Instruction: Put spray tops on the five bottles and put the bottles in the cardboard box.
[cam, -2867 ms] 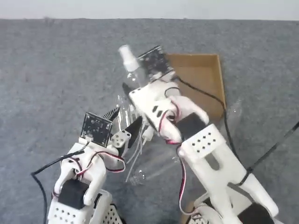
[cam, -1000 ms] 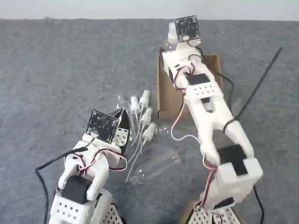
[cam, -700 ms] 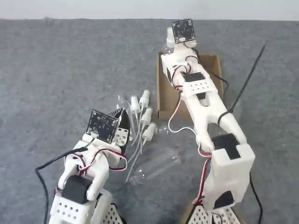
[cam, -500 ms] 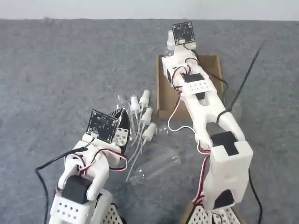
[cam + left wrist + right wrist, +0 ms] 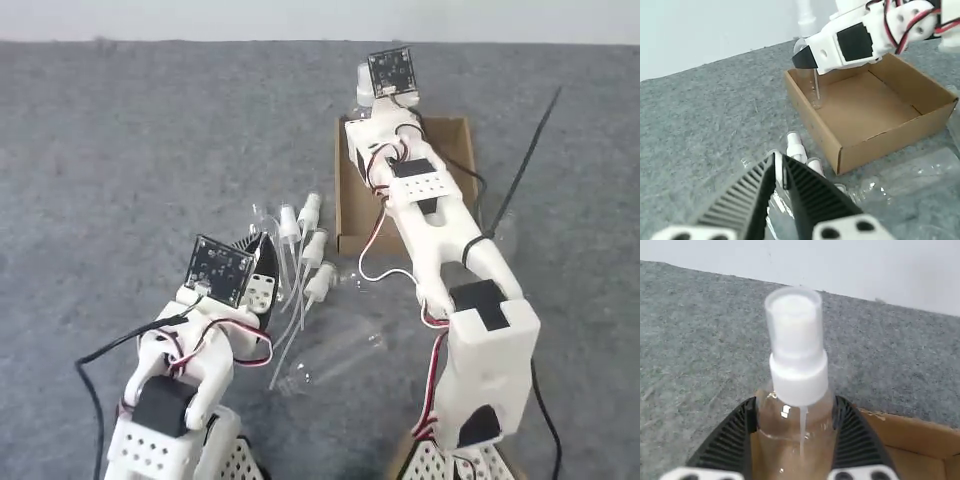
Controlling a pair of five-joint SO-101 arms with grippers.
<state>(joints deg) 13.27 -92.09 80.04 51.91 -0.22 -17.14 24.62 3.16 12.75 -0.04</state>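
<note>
My right gripper (image 5: 795, 442) is shut on a clear bottle (image 5: 795, 427) that carries a white spray top (image 5: 795, 345). It holds the bottle upright at the far left corner of the cardboard box (image 5: 347, 215); from the left wrist view the bottle's lower part is inside the box (image 5: 815, 125), below the rim. My left gripper (image 5: 262, 262) is shut and empty, low at the near left. Several loose spray tops (image 5: 316, 246) lie just beyond it. An empty clear bottle (image 5: 335, 358) lies on its side nearer the arm bases.
Grey carpet covers the table. The box floor (image 5: 870, 102) is bare cardboard. Another clear bottle (image 5: 500, 232) lies right of the box, partly behind the right arm. Four spray tops (image 5: 796, 146) lie between my left gripper (image 5: 780, 172) and the box's near corner.
The right arm carried the capped bottle from the table's middle out to the box's far left corner, and has barely shifted in the last half second. The left arm stays still.
</note>
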